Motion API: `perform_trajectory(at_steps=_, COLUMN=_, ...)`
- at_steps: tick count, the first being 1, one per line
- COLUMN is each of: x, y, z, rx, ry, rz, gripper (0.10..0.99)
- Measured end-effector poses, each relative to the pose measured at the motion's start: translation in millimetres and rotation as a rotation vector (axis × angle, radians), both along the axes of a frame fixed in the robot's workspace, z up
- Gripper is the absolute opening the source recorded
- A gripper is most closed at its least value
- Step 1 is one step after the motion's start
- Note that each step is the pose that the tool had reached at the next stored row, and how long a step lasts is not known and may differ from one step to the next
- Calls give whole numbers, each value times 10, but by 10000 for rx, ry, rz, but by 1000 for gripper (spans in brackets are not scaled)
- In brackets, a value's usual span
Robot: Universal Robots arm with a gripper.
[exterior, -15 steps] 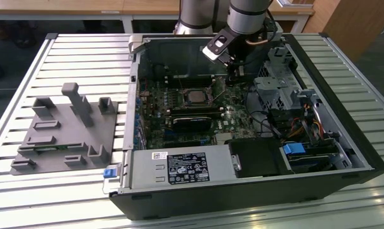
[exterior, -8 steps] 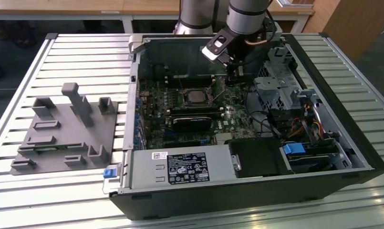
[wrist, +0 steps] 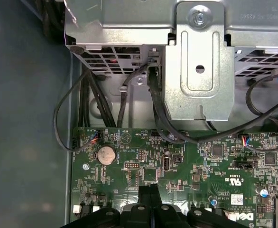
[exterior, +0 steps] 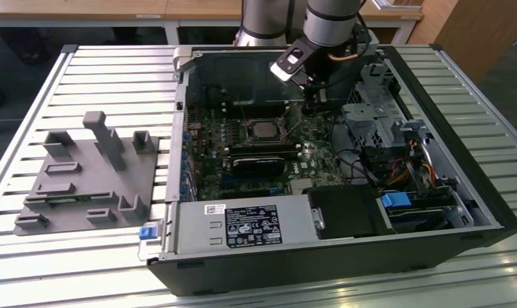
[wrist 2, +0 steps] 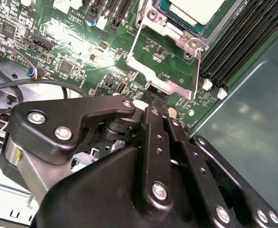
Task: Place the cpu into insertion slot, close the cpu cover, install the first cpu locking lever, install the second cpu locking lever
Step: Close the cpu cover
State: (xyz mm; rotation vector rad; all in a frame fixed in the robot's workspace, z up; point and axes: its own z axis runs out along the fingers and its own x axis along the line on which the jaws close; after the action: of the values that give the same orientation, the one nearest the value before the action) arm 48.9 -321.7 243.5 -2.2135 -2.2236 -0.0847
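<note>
Plainly, the black metal gripper (wrist 2: 156,107) had its two flat fingers pressed together with no gap, the tips touching the free edge of the thin, silvery, cut-out cpu cover (wrist 2: 172,86), which was swung open. They were not pinching it. The dull silver-grey square cpu (wrist 2: 196,9) sat in the silver-rimmed insertion slot (wrist 2: 152,15) on the glossy green circuit board (wrist: 129,161).

A robotics lab is showing: an open PC case (exterior: 327,269) is lying on a slatted metal desk (exterior: 96,70), an arm (exterior: 331,19) reaching into it, a grey jig (exterior: 87,179) sitting beside it.
</note>
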Motion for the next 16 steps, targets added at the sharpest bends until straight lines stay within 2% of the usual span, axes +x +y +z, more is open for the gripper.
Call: perform_trajectory(at_steps=16, x=-81, y=0, z=0, rx=-1, ry=0, rz=1, gripper=106)
